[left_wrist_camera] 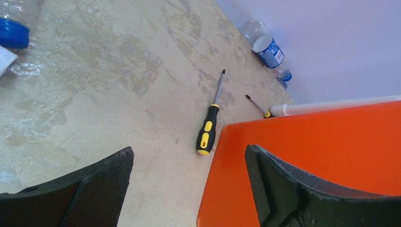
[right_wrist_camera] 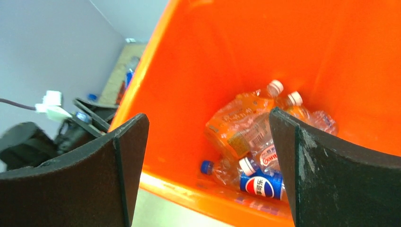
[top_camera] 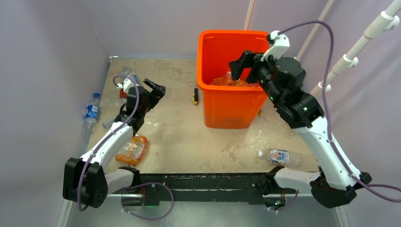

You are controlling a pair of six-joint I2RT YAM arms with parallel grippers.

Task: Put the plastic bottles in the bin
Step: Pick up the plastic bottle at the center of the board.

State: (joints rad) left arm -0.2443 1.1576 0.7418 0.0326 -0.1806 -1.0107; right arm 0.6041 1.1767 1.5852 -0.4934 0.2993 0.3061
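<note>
Enclosure: pale lilac walls on three sides, mottled beige worktop (top_camera: 179,137).

Left edge: blue-label bottle (top_camera: 91,113) lies against the wall. A second loose bottle, the far-corner bottle (top_camera: 126,73), lies in the far left corner. Orange-label bottle (top_camera: 132,149) lies crushed near the near-left corner, just beside the left forearm.

Left end effector (left_wrist_camera: 188,150): jaws wide apart, nothing held, hovering over bare worktop left of the bin. Screwdriver (top_camera: 195,96) lies between it and the bin; not a target.

Bin (top_camera: 227,109): stands at the far edge, right of centre. Binned bottles (right_wrist_camera: 246,137) lie piled on its floor.

Right end effector (right_wrist_camera: 208,118): over the bin mouth, jaws fully spread, empty.

Near-right bottle (top_camera: 281,157): lies close to the near edge, beside the right arm.

Step, as judged: drop-off at the bin; at least five bottles still out. Next move calls for lifting the right arm clear of the rim, then swinging back and down to the near-right bottle.

Room: centre worktop open. Left bottles crowd the wall, so approach from the inboard side. White pipes (top_camera: 359,47) limit the right.
</note>
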